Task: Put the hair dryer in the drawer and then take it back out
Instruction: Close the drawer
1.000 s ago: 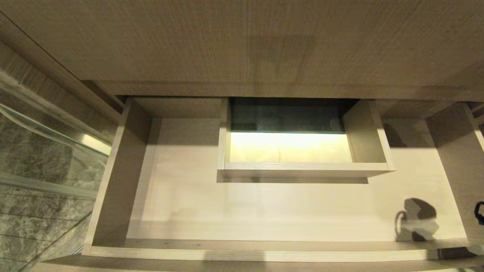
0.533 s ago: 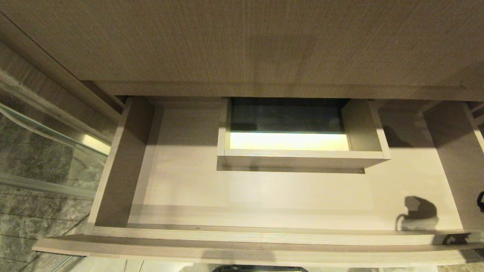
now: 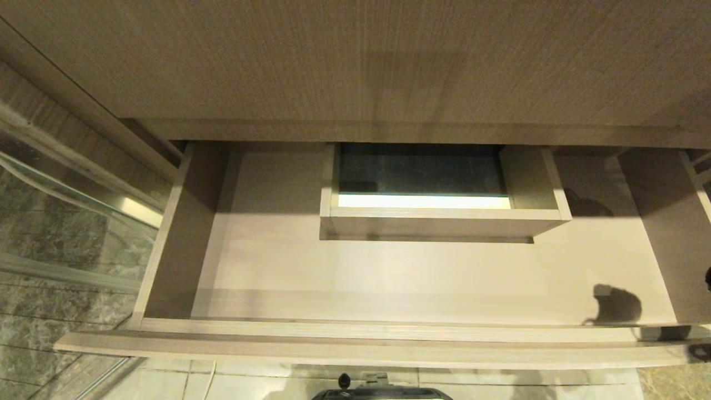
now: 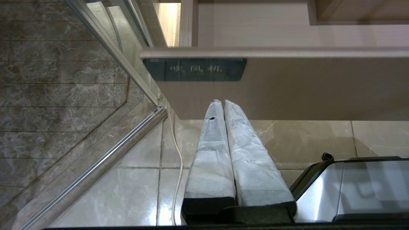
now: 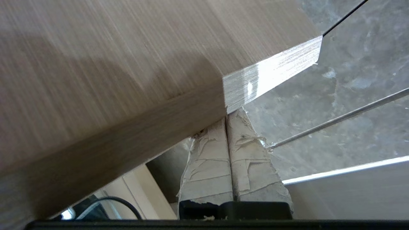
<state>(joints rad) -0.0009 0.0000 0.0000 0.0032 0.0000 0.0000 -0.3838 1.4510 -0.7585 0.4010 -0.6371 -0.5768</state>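
Note:
The drawer [image 3: 355, 347] stands pulled out below the wood-grain cabinet top [image 3: 355, 66], its light-brown floor bare around a boxed cut-out [image 3: 439, 222]. The hair dryer is out of view. My right gripper [image 5: 227, 116] is shut on nothing, its taped fingertips pressed against the lower corner of the drawer's front panel [image 5: 96, 64]; in the head view only its shadow [image 3: 616, 305] falls on the drawer floor at the right. My left gripper [image 4: 222, 103] is shut and parked low, below the drawer front [image 4: 287, 92], which carries a dark label [image 4: 195, 69].
A glass shower door with a metal rail [image 3: 66, 222] runs along the left. Glossy floor tiles and a white cord [image 4: 179, 153] lie under the drawer. The robot's base [image 3: 383, 393] sits just in front of the drawer.
The drawer has slid back toward the cabinet. Less of the cut-out shows, and floor tiles and the robot's base now appear below the drawer front.

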